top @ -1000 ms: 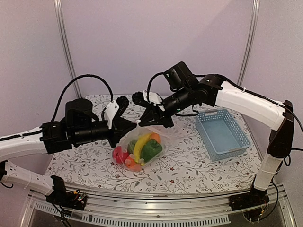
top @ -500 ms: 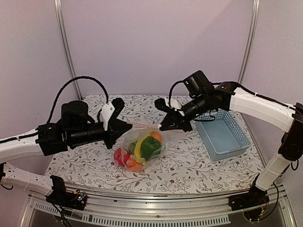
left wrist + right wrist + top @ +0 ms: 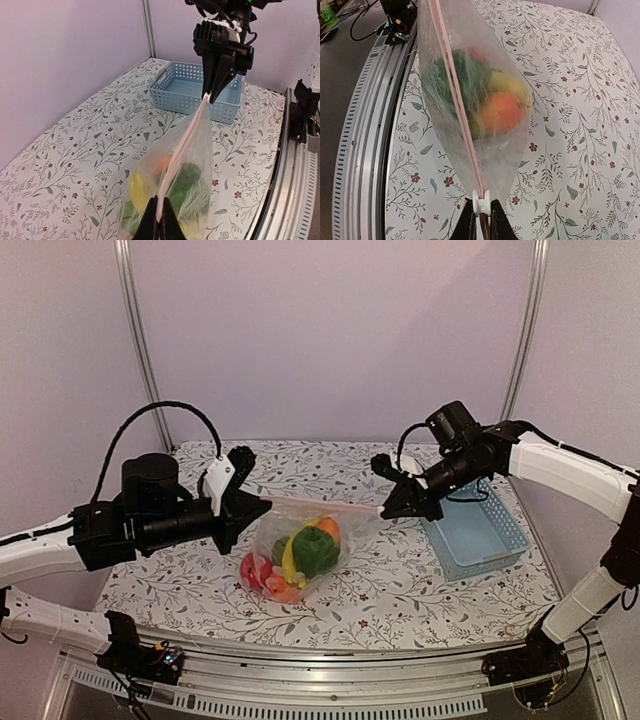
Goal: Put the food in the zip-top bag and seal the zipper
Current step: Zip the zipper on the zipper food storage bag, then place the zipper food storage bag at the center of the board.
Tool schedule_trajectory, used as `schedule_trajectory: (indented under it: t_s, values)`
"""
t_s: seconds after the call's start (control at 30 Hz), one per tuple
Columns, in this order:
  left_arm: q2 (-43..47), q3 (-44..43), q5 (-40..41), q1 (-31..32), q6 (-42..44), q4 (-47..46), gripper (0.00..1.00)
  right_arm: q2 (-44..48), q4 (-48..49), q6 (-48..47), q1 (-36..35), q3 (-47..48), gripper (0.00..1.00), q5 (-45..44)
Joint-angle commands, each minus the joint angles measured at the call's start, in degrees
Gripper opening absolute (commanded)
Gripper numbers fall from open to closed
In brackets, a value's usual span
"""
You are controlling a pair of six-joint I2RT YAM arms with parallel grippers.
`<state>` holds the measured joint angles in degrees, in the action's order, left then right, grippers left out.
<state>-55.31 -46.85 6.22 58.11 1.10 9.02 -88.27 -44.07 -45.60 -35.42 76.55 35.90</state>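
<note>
The clear zip-top bag point(image 3: 300, 550) hangs between my two grippers above the table, with the food point(image 3: 305, 552) inside: green pepper, yellow banana, an orange, red-pink fruit. The pale pink zipper point(image 3: 325, 505) is stretched taut along its top. My left gripper point(image 3: 262, 506) is shut on the bag's left mouth corner; it also shows in the left wrist view point(image 3: 160, 220). My right gripper point(image 3: 387, 510) is shut on the white zipper slider point(image 3: 481, 204) at the right end of the strip. The food shows through the bag in the right wrist view point(image 3: 485, 95).
A light blue slatted basket point(image 3: 472, 522) stands at the right of the table, just beside my right gripper; it also shows in the left wrist view point(image 3: 192, 92). The floral tablecloth point(image 3: 420, 580) covers the table. A metal rail point(image 3: 330, 695) runs along the near edge.
My right gripper has slid rightward along the zipper, from near the left gripper to the bag's right end. The strip is now stretched long. My left gripper held its corner.
</note>
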Motion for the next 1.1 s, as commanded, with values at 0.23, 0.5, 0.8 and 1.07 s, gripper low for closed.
schedule_trajectory:
  t_s: [0.23, 0.5, 0.8, 1.07]
  values:
    - [4.4, 0.6, 4.6, -1.7, -0.2, 0.4, 0.0, 1.8, -8.7, -2.7, 6.1, -2.9, 0.01, -7.0]
    - [5.2, 1.5, 5.5, -1.8, -0.5, -0.1, 0.0, 1.9, -9.1, -3.2, 6.6, -3.2, 0.01, -7.9]
    - [2.1, 0.9, 5.4, -3.8, 5.0, -5.9, 0.0, 1.1, -8.7, -3.7, 7.0, 0.7, 0.01, -8.8]
    - [-14.5, -10.2, -11.5, -20.4, 13.3, -16.1, 0.0, -12.0, -7.2, -3.6, 11.0, 24.3, 0.01, -9.1]
